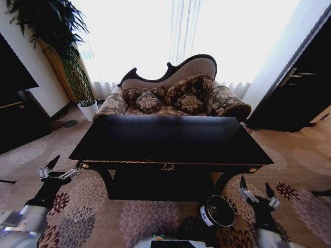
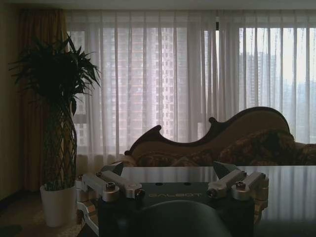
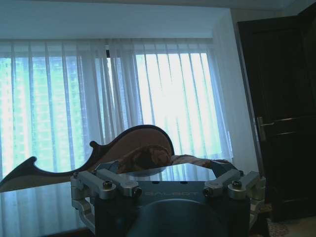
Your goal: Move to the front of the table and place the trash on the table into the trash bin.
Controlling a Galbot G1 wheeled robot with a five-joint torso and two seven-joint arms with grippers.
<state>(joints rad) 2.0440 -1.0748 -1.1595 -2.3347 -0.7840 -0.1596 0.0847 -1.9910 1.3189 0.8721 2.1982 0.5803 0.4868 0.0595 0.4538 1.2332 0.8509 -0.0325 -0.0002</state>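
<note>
Both grippers open and empty, low before the table [image 1: 170, 138].
Bare-looking tabletop; left gripper [image 1: 58, 169] and right gripper [image 1: 257, 191] risk clipping its edge or tipping the near-right trash bin [image 1: 217, 211].

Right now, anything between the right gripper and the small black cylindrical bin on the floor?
Nothing visible. The small black cylindrical bin stands on the patterned carpet in front of the glossy black table, just left of the open right gripper, with bare carpet between them.

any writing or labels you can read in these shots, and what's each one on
"GALBOT": on the body of the left gripper, left wrist view.
"GALBOT": on the body of the right gripper, right wrist view, fainter.
The white label on the trash bin beside the table: too small to read.
</note>
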